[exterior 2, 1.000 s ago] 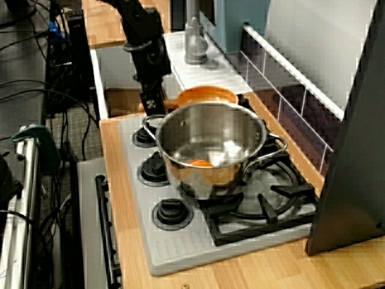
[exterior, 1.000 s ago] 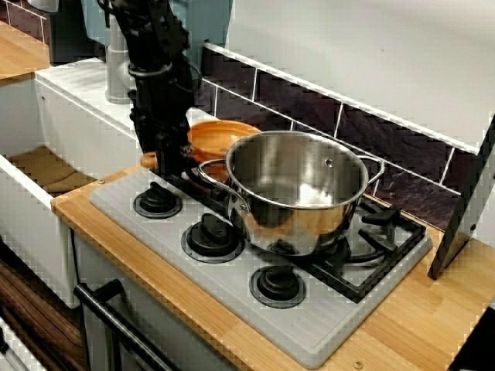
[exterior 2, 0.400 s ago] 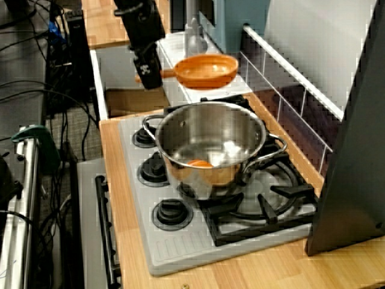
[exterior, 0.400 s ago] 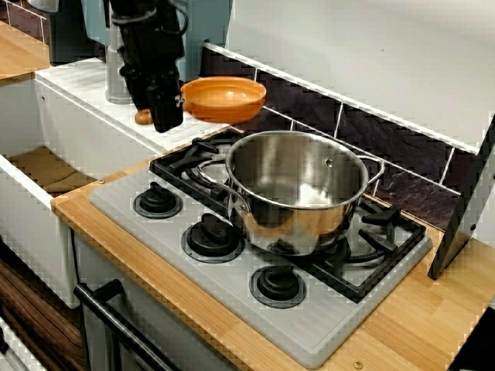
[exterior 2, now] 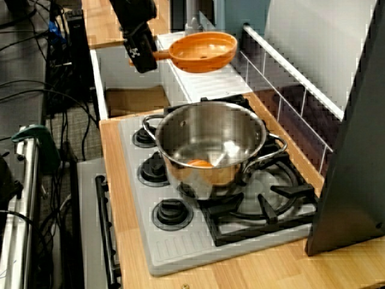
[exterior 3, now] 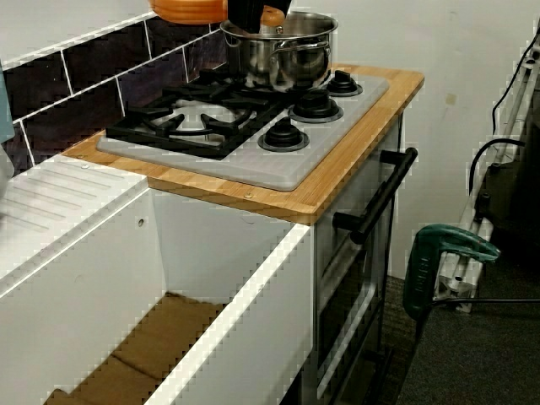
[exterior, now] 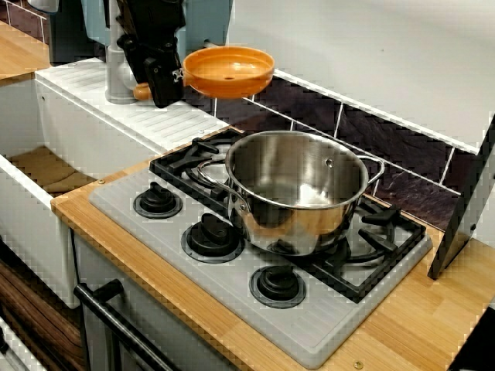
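Soft, even indoor light falls from above in all three views. The steel pot [exterior: 298,189] flashes white glare off its inner wall and leaves only a faint shadow on the hob [exterior: 236,278]. My claw [exterior: 160,81], at upper left, is a near-black mass, though the orange pan [exterior: 228,71] it grips shows clearly. Straight edges look jagged. In the sink-end view, the floor [exterior 3: 472,354] at lower right is dim.

Sink-side view: orange pan [exterior 3: 187,10] and gripper [exterior 3: 247,12] cut by top edge. Grip on handle [exterior 2: 161,55] too dark to resolve. In pot [exterior 2: 180,132], orange patch [exterior 2: 197,162]: object or reflection, unclear.
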Robot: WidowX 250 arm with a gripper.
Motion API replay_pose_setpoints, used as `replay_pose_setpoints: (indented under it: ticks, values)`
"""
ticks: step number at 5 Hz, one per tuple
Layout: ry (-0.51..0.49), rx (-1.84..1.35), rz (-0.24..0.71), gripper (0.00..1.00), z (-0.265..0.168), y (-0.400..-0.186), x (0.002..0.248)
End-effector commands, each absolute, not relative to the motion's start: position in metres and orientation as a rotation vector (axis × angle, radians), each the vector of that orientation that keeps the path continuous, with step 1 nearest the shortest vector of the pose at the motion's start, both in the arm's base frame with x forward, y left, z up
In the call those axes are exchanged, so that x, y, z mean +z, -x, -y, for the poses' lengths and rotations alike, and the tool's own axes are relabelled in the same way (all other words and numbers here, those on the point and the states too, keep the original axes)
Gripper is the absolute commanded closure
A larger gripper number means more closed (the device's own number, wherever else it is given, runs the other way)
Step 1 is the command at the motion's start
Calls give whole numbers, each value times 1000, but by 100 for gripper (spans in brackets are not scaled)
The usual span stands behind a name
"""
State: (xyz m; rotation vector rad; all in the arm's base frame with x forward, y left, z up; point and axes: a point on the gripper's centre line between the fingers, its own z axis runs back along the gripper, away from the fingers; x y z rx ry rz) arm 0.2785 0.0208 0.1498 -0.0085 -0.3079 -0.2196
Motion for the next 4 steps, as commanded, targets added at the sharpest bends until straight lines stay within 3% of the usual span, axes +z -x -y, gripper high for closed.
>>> replay_pose_setpoints:
  ticks: [1, 2, 3, 4]
  values:
    - [-175, -326, 334, 100, -16, -285, 169]
    - [-283, -350, 370, 100, -13, -285, 168]
    - [-279, -358, 376, 100, -9, -281, 174]
    - [-350, -380, 431, 100, 3, -274, 175]
